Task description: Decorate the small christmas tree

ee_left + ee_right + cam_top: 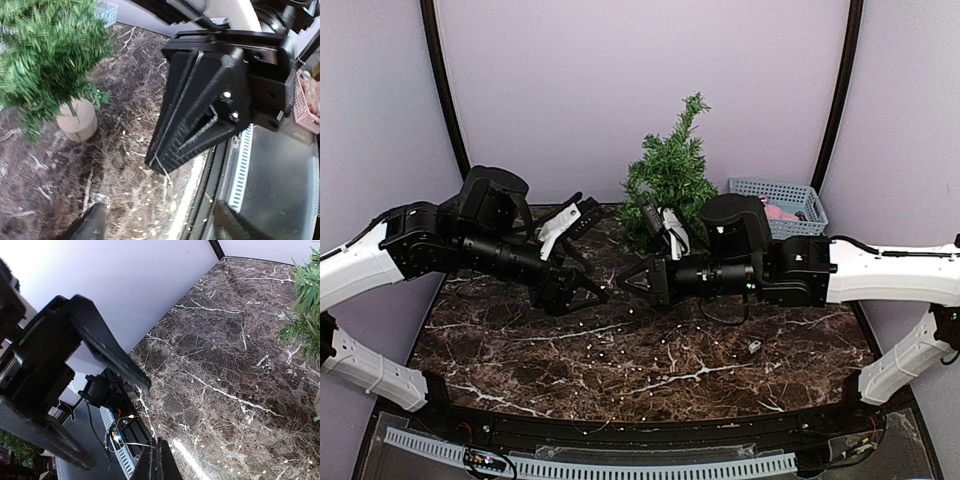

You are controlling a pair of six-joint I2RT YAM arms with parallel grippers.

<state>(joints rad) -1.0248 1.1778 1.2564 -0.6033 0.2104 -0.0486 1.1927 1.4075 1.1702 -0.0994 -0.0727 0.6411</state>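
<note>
— Looking for the small christmas tree [670,175]: where is it?
— Far edge of the surface [650,370], just left of the basket [775,192]. It's probably light and tippy (soft needles), so take the stem or wooden base [76,120]. The left end effector [160,223] gapes empty and the right end effector [157,158] is closed.

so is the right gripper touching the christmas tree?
Apart. The left wrist view shows the shut right gripper clear of the small christmas tree, with bare marble table between them.
</note>
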